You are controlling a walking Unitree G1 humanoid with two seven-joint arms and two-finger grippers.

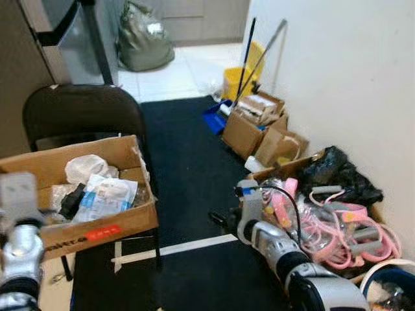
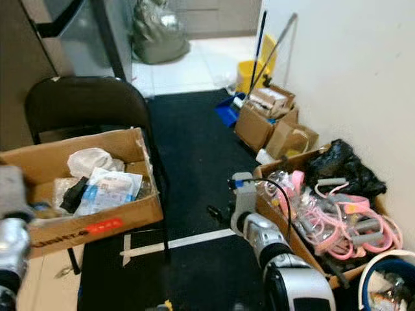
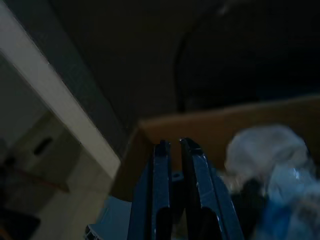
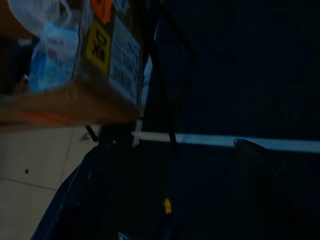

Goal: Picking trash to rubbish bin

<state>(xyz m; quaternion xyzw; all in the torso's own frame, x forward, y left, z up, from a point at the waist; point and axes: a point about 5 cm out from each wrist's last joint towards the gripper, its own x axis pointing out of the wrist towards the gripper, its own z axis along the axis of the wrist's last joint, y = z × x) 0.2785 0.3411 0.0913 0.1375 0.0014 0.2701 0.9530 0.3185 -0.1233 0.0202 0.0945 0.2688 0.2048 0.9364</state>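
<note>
Trash box (image 1: 97,223) on chair, ahead-left; left gripper (image 3: 175,150) nearer.
Left jaws clenched, empty, just short of crumpled white bag (image 1: 85,167); right gripper's jaw state impossible to tell.

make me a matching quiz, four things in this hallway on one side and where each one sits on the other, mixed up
Things:
1. cardboard box of trash
2. yellow mop bucket
3. pink cords
4. full grey-green bag

Places:
A. on the pale tiles at the far end of the hall
B. on the seat of the black chair
C. in the open box by the wall, beside the right arm
D. against the wall beyond the dark mat

Pairs: 1-B, 2-D, 3-C, 4-A
</note>
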